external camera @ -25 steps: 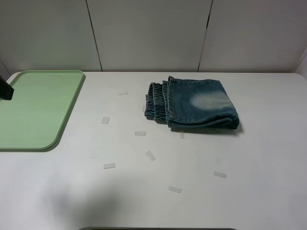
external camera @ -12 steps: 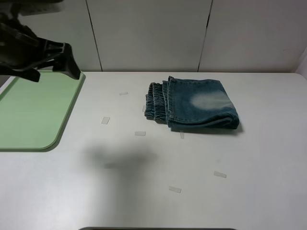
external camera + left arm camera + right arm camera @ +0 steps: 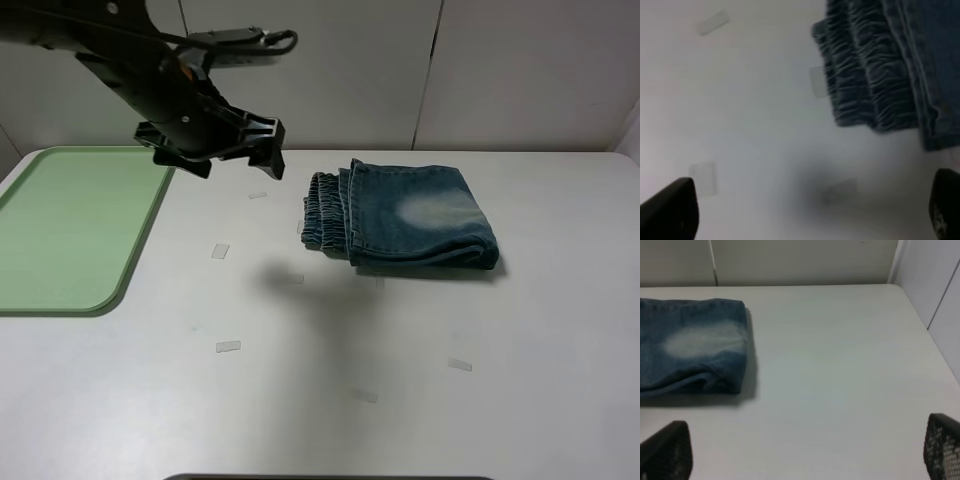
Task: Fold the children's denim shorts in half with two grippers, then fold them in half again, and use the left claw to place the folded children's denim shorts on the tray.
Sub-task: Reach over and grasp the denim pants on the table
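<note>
Children's denim shorts lie folded into a compact packet on the white bench, toward 1 o'clock from its centre in the high view. A pale faded patch faces up, and the stacked layers of the gathered waistband face 9 o'clock. The pale green tray sits bare at the 9 o'clock edge of the bench, well apart from the shorts.

The left end effector hovers above the bench between tray and shorts, just off the packet's 9 o'clock side. Its fingers are spread wide and hold nothing. The right end effector, out of the high view, shows in its own wrist camera with fingers equally wide and empty. It is set back from the packet's 3 o'clock edge.

Small clear tape strips dot the bench around 6 to 9 o'clock of the shorts.

Both folds look finished, so the step in hand appears to be the left arm's pick-up for the transfer to the tray. The next move likely calls for the left end effector to drop to the waistband edge and straddle every layer of the stack. It would then close firmly enough that none slips, lift without letting the packet fall open, and carry it toward 9 o'clock onto the tray.
</note>
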`<state>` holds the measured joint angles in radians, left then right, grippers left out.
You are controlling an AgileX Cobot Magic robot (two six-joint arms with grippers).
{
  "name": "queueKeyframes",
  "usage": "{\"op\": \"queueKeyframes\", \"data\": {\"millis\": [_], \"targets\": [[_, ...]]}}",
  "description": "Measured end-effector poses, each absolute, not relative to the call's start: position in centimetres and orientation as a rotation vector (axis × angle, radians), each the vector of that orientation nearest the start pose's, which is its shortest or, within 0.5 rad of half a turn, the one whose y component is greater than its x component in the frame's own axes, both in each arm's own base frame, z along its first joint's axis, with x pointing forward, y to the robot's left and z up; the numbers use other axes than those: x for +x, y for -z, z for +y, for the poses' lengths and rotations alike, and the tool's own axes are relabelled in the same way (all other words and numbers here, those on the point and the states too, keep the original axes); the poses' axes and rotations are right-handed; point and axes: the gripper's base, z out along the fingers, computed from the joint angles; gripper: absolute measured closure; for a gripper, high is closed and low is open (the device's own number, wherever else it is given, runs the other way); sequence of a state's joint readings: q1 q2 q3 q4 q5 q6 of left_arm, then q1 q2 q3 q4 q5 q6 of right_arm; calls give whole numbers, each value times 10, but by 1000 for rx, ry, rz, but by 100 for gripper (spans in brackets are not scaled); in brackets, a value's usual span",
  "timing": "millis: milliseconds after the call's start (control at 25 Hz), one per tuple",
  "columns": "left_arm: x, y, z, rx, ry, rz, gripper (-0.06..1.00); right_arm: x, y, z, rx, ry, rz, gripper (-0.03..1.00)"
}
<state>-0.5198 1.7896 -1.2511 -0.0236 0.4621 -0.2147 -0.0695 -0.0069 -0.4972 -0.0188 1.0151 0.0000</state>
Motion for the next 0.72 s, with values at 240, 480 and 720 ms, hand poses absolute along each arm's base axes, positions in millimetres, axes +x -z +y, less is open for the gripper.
{"op": "queueKeyframes", "data": {"millis": [240,480,720], "targets": [[358,-206,-228,414,346,2491,4,-4,-280,-1,70,67,1994,27],[373,-187,-256,455,357,2491,4,-4,-280,-1,70,67,1994,27],[374,-188,-257,437,368,2491,4,-4,-280,-1,70,67,1994,27]]}}
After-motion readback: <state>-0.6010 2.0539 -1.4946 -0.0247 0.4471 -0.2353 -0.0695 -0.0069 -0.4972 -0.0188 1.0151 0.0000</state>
